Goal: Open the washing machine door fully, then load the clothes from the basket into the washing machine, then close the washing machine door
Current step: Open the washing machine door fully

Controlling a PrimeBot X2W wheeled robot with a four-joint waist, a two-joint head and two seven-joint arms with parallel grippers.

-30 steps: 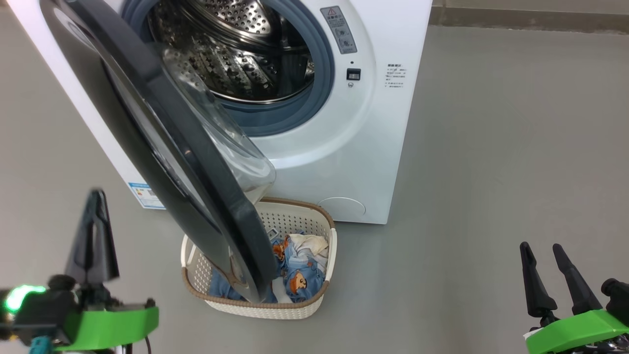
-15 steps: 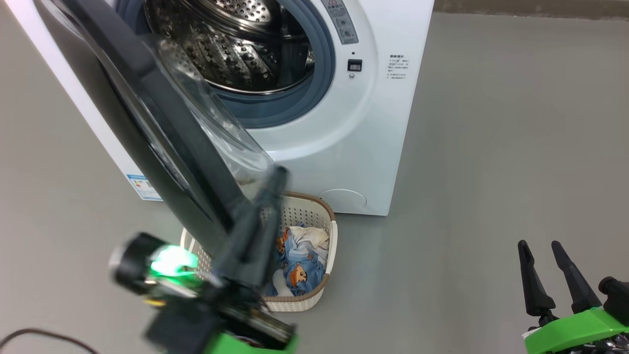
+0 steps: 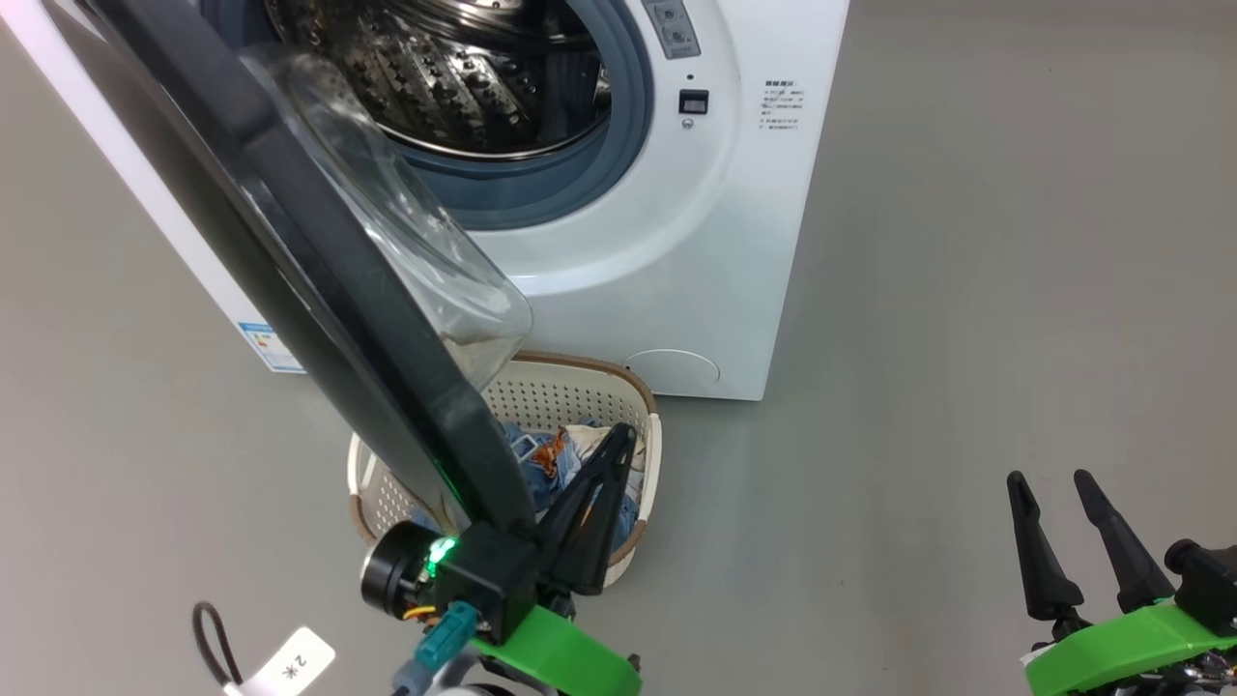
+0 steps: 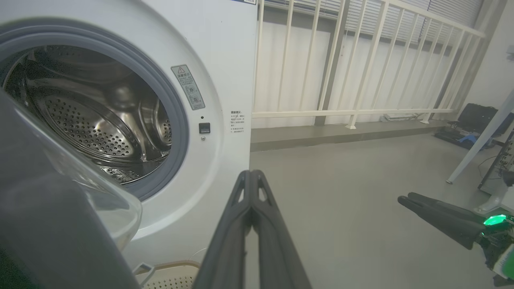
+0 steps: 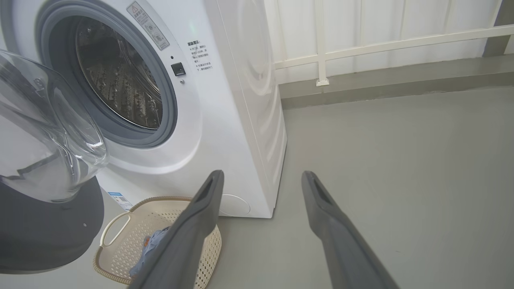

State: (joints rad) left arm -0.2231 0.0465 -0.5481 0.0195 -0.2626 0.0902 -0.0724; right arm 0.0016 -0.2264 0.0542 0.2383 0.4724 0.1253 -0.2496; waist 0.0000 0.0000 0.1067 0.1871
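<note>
Washing machine door stood partly open, swung out from the washing machine and hanging over the left part of the basket. Basket sat on the floor just in front of the machine, clothes inside it. Left end effector was closed on nothing, fingers pressed together, tip above the basket's right side and just beside the door's lower edge; contact with the door not clear. Right end effector was open and empty, well apart to the right over bare floor.
</note>
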